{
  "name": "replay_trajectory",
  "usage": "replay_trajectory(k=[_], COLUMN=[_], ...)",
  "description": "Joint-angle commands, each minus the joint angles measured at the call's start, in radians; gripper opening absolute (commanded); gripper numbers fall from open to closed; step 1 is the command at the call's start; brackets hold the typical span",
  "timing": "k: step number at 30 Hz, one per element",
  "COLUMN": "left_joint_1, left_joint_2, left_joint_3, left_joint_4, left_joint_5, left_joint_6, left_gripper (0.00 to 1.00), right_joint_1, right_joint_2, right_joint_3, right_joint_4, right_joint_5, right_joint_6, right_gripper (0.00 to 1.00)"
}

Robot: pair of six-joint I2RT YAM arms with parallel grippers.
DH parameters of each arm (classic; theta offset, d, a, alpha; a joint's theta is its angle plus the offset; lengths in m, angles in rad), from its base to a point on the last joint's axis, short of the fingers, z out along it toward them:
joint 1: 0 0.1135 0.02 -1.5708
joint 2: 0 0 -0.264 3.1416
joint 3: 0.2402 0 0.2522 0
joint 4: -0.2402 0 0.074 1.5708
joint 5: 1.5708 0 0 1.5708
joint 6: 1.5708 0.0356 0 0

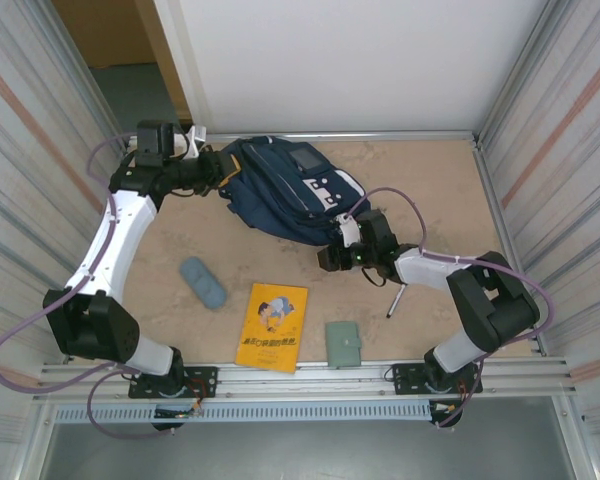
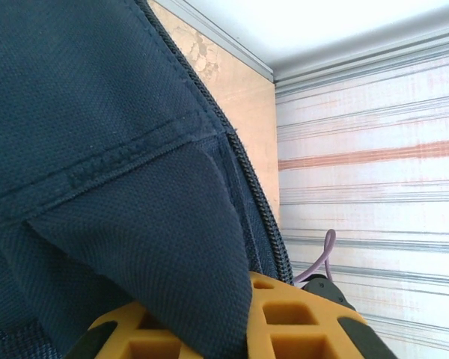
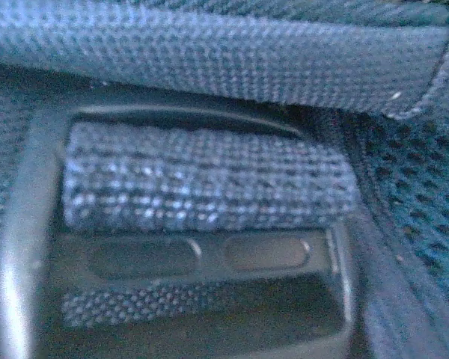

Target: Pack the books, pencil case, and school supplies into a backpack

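Evidently I'm opening the backpack (image 1: 285, 195) at the table's far edge: my left jaws are pinched shut on its fabric, the right jaws' spread I cannot tell beside a strap buckle (image 3: 172, 247), so next the zip (image 2: 247, 179) needs parting.
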Motion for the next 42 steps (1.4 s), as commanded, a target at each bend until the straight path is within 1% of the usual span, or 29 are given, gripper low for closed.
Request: replay_trajectory(k=[1,4,7,9,10,15,17,19,22,25,29,32,34,38,42], left_joint_1=[-0.007,-0.007,-0.006,-0.007,-0.006,-0.01,-0.011,-0.013,-0.016,-0.016,-0.034,-0.037,-0.036,-0.043,-0.047], left_joint_2=[-0.022,-0.025,-0.02,-0.016,-0.016,-0.027,-0.028,-0.025,-0.019,0.002,0.014,0.018,0.021,0.033,0.044], left_joint_3=[0.057,0.058,0.059,0.059,0.058,0.005,-0.02,-0.046,-0.088,-0.093,-0.127,-0.147,-0.152,-0.203,-0.261], left_joint_4=[0.042,0.035,0.024,0.025,0.026,0.07,0.09,0.117,0.167,0.181,0.246,0.282,0.28,0.355,0.424], left_joint_5=[0.065,0.059,0.052,0.051,0.047,0.035,0.021,0.008,0.004,-0.002,-0.025,-0.074,-0.112,-0.125,-0.141], left_joint_6=[0.028,0.034,0.029,0.029,0.03,0.012,0.012,0.004,-0.016,-0.019,-0.054,-0.061,-0.061,-0.104,-0.154], left_gripper=[0.13,0.14,0.14,0.14,0.14,0.14,0.15,0.14,0.14,0.14,0.14,0.13,0.13,0.13,0.13], right_joint_1=[-0.006,-0.018,-0.018,-0.018,-0.016,0.006,0.019,0.043,0.079,0.107,0.129,0.138,0.14,0.166,0.212], right_joint_2=[-0.038,-0.035,-0.038,-0.052,-0.06,-0.128,-0.129,-0.122,-0.096,-0.059,0.005,0.053,0.088,0.175,0.231], right_joint_3=[-0.019,0.001,-0.002,0.006,0.009,0.016,0.057,0.099,0.174,0.258,0.364,0.436,0.483,0.563,0.596], right_joint_4=[0.123,0.098,0.12,0.11,0.095,0.018,-0.04,-0.084,-0.147,-0.222,-0.273,-0.333,-0.38,-0.421,-0.417], right_joint_5=[-0.002,-0.023,-0.024,-0.05,-0.073,-0.115,-0.157,-0.173,-0.195,-0.222,-0.266,-0.32,-0.363,-0.392,-0.323], right_joint_6=[-0.059,-0.09,-0.111,-0.119,-0.124,-0.14,-0.158,-0.17,-0.184,-0.205,-0.173,-0.163,-0.138,-0.013,0.08], right_gripper=[0.48,0.33,0.14,0.02,0.0,0.0,0.0,0.0,0.0,0.0,0.0,0.0,0.0,0.0,0.0])
